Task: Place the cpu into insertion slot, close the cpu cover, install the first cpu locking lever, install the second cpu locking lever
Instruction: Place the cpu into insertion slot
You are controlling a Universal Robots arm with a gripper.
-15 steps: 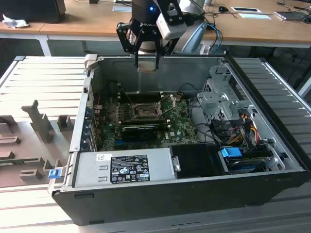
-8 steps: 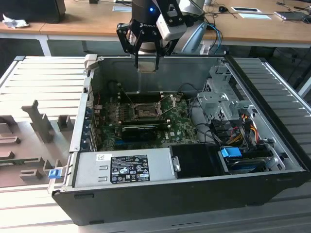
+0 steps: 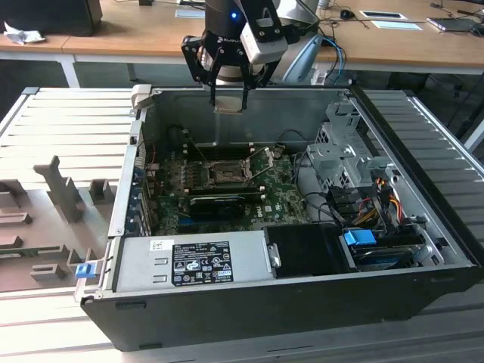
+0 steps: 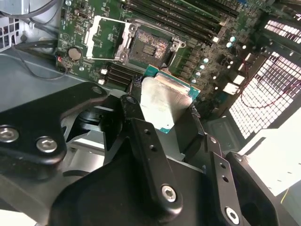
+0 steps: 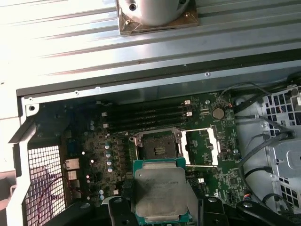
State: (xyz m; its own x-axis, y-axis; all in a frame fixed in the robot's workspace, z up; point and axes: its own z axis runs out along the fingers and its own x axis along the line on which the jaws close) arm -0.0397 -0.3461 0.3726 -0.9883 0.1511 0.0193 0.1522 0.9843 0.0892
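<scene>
The black gripper [image 3: 228,102] hung high over the open black computer case [image 3: 302,310] lying on its side, up near the case's far wall in the exterior view. Its fingers [image 4: 141,134] were shut tight on two opposite edges of the small flat square cpu with the pale silvery metal face [image 4: 162,101]. The chip was held level, with a green rim showing round its metal lid. The first wrist view showed that cpu [image 5: 162,188] between the black finger links, well above the green motherboard [image 5: 216,176] and touching nothing else.

Down on the board, the dark square insertion slot with its metal rim [image 5: 157,146] lay uncovered, its contact field plain to see. It was well apart from the chip. In the exterior view the slot [image 3: 225,175] sat lower than the gripper and nearer the camera.

The thin grey metal cpu cover with the large square cut-out [image 5: 214,143] was swung open just beside the slot, and green board showed through its middle. The second wrist view showed the cover [image 4: 128,40] open beside the slot [image 4: 151,47] too.

A row of long black memory sticks [image 5: 146,113] ran alongside the slot. A long black rectangular card [image 3: 219,204] lay on its near side, and a grey labelled power supply box [image 3: 189,261] filled the case's front corner.
</scene>
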